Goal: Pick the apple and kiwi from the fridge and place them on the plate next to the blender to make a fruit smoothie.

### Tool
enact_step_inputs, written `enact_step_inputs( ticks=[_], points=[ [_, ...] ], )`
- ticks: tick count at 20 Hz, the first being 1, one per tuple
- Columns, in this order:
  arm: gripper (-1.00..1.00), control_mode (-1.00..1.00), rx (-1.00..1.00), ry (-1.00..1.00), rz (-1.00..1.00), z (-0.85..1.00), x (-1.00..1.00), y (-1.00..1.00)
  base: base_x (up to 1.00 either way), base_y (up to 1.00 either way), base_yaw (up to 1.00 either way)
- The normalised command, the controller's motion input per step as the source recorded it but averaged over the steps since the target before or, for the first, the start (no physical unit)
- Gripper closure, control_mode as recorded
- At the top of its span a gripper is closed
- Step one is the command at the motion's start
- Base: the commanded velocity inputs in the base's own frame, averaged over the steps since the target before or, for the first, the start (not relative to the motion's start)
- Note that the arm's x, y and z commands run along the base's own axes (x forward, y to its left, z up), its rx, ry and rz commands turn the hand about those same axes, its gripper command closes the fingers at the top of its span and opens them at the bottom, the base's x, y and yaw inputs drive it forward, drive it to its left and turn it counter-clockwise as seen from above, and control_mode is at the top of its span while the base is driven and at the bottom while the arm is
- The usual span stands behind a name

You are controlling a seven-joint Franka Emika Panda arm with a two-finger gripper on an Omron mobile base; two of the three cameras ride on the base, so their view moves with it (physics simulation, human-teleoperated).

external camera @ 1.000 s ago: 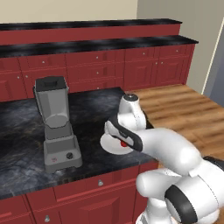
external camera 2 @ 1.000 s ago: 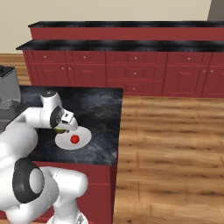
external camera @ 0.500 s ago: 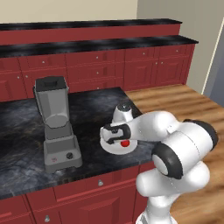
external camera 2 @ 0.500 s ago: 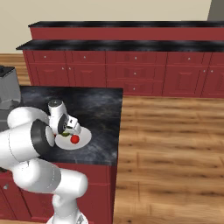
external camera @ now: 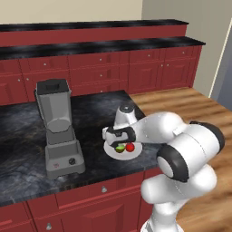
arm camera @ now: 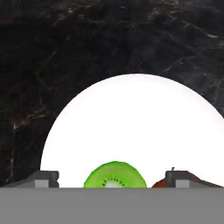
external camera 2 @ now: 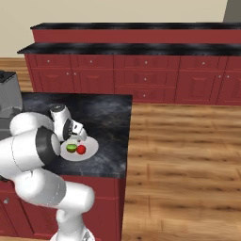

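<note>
The white plate [external camera: 129, 155] [external camera 2: 90, 144] [arm camera: 131, 113] lies on the black counter, right of the grey blender [external camera: 59, 131] [external camera 2: 7, 96]. On it the green kiwi [external camera: 119, 148] [external camera 2: 71, 148] [arm camera: 115, 176] rests cut face up, with the red apple [external camera: 130, 147] [external camera 2: 81, 149] [arm camera: 158, 184] touching its side. My gripper [external camera: 118, 142] [external camera 2: 74, 140] [arm camera: 113, 179] hangs just above the kiwi, open, a fingertip on either side and apart from it. The fridge is out of view.
The counter's front edge [external camera: 113, 179] runs just below the plate, and its right end [external camera 2: 128, 136] drops to the wooden floor. Red cabinets [external camera 2: 141, 75] with a raised black ledge stand behind. Bare counter lies behind the plate.
The hand came down over the plate and its jaws went from shut to open, leaving the kiwi lying beside the apple.
</note>
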Motion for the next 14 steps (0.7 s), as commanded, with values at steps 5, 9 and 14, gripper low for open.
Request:
enact_step_inputs(
  ticks=[5, 9, 14],
  points=[
    [-1.0, -1.0, 0.0, -0.43, 0.0, 0.79, -0.9, -0.21, 0.0, 0.0, 0.0],
    [-1.0, -1.0, 0.0, -0.53, 0.0, 0.94, -1.0, -0.49, 0.0, 0.0, 0.0],
    [-1.0, -1.0, 0.0, -0.51, 0.0, 1.0, -1.0, -0.52, 0.0, 0.0, 0.0]
  ],
)
